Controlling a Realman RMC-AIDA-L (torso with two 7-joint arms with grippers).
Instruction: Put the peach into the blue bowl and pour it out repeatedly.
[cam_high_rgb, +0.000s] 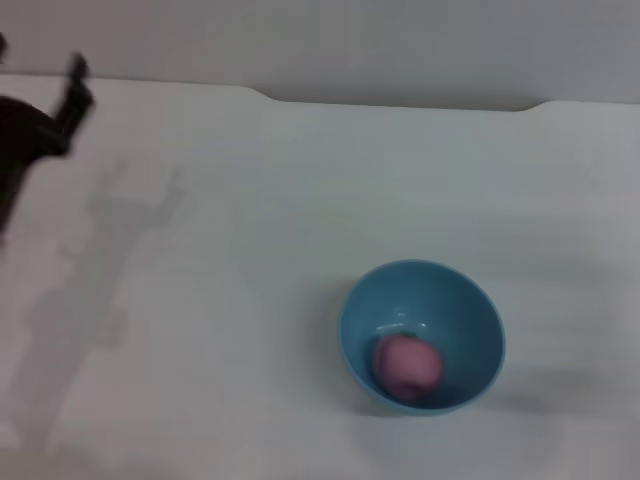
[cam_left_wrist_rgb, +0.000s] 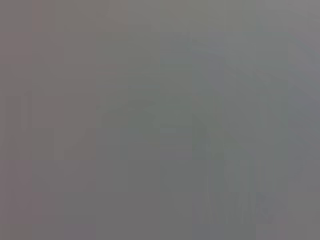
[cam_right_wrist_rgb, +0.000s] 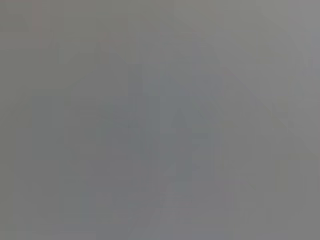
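I see the small round pink toy peach (cam_high_rgb: 407, 364) lying inside the upright glossy light-blue plastic bowl (cam_high_rgb: 470, 310), mouth up, on the white bench (cam_high_rgb: 250, 250). Bare bench surrounds the bowl. The left hand (cam_high_rgb: 75, 85) hangs at the far left edge; I cannot tell its finger state.

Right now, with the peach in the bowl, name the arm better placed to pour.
Left, tentatively. Only the left gripper shows, raised at the far left. The blue bowl holds the peach, upright; the right arm is out of view.
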